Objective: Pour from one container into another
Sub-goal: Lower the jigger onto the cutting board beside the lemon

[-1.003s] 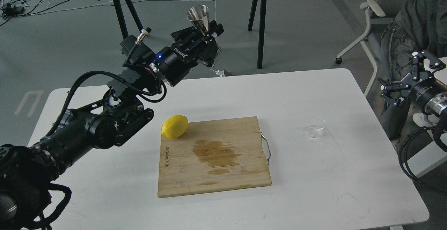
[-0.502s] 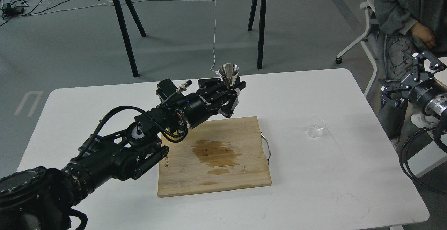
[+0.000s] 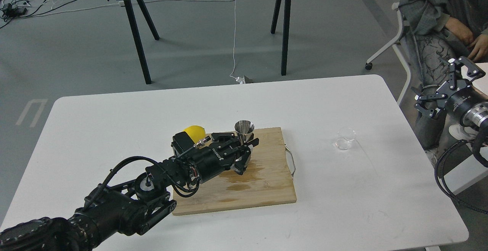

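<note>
The steel jigger point(image 3: 244, 128) stands upright in my left gripper point(image 3: 244, 148), which is shut on its waist just over the wooden cutting board point(image 3: 267, 190). Its lower cone is hidden behind the fingers. The small clear cup point(image 3: 345, 138) sits on the white table right of the board, well away from both grippers. My right gripper point(image 3: 444, 87) hangs open off the table's right edge, above and to the right of the cup, holding nothing.
A yellow lemon point(image 3: 194, 132) shows partly behind my left wrist at the board's back left corner. A wet stain point(image 3: 244, 180) marks the board. A metal handle point(image 3: 291, 161) sticks out of its right side. A seated person point(image 3: 438, 7) is at the far right.
My left arm has come down and toward me with the jigger, from high above the table's far edge to just over the board. The right gripper has barely moved.
</note>
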